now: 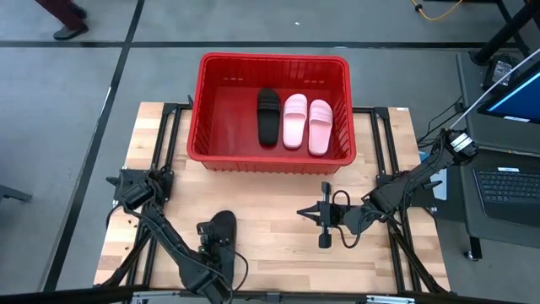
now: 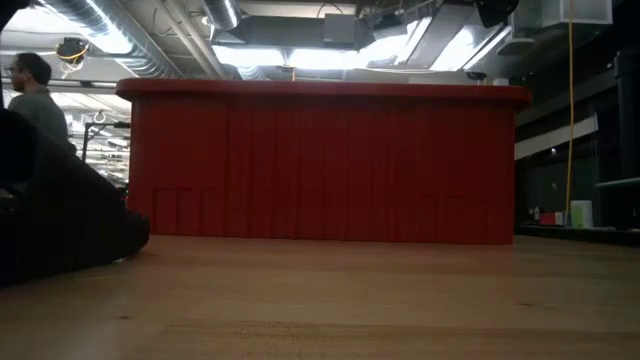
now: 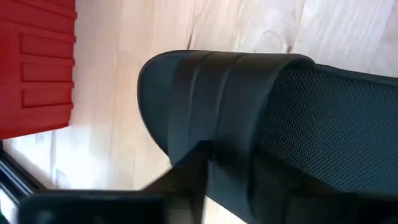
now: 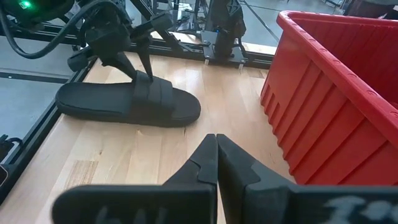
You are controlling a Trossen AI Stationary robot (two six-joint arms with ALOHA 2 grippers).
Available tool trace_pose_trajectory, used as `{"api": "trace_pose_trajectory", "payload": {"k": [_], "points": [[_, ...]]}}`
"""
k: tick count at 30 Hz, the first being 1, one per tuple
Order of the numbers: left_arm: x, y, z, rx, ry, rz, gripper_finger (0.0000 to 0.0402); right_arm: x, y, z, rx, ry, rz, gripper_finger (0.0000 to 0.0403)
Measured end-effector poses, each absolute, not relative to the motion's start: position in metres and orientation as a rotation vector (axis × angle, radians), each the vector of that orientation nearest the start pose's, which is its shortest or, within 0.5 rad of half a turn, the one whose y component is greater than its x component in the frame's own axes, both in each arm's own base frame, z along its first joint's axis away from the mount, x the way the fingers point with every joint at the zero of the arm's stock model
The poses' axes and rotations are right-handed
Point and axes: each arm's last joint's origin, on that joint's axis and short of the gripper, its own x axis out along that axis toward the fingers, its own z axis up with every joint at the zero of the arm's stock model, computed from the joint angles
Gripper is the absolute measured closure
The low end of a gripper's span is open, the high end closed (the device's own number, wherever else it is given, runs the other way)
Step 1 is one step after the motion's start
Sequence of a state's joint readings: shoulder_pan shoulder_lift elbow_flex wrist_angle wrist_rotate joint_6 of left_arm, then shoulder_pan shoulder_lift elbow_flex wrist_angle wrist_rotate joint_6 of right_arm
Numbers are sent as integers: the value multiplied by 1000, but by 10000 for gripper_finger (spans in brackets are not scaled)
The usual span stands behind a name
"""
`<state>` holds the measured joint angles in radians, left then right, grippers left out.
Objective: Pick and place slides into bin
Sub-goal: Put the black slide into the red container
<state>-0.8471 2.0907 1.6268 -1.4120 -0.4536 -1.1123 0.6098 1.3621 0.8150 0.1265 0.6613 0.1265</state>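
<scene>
We've got the left gripper (image 1: 215, 239) down at the near edge of the table (image 1: 278, 266), sitting right on the last black slide (image 1: 221, 230), which lies flat on the wood with its strap under the fingers. In the right wrist view the fingers (image 4: 144, 68) straddle the strap of that slide (image 4: 127, 106), one on each side, still closing and not yet clamped on. The left wrist view is mostly strap (image 3: 249, 118), right in front of the gripper, with a corner of the bin (image 3: 37, 62) off to one side. The bin (image 1: 274, 66) sits well beyond the left gripper, at the far end of the table, and already holds another black slide (image 1: 268, 114) plus two pink slides (image 1: 307, 122) side by side. The right gripper (image 1: 324, 216) hangs over bare wood, well apart from the left one, between it and the bin's near wall, fingers (image 4: 214, 155) pressed together on nothing. A person (image 2: 35, 95) stands in the room behind.
</scene>
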Motion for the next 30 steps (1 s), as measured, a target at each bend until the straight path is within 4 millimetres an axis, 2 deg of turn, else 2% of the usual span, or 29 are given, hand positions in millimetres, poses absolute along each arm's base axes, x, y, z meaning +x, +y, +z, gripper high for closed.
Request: {"api": "trace_pose_trajectory", "payload": {"k": [3, 5, 8, 12, 16, 22, 30], "points": [[253, -267, 187, 256, 1323, 527, 374, 247, 151, 249, -125, 334, -72, 398], [253, -266, 188, 267, 1310, 539, 388, 247, 151, 249, -124, 334, -72, 398], [251, -267, 192, 321, 1278, 557, 393, 247, 151, 249, -124, 334, -72, 398], [249, -269, 208, 360, 1271, 564, 394, 247, 151, 249, -125, 334, -72, 398], [247, -280, 224, 360, 1232, 500, 395, 247, 151, 249, -125, 334, -72, 398], [243, -293, 243, 384, 1086, 455, 396, 247, 151, 248, -127, 335, -72, 398], [237, -289, 264, 366, 989, 452, 396, 246, 150, 248, -134, 343, -72, 398]]}}
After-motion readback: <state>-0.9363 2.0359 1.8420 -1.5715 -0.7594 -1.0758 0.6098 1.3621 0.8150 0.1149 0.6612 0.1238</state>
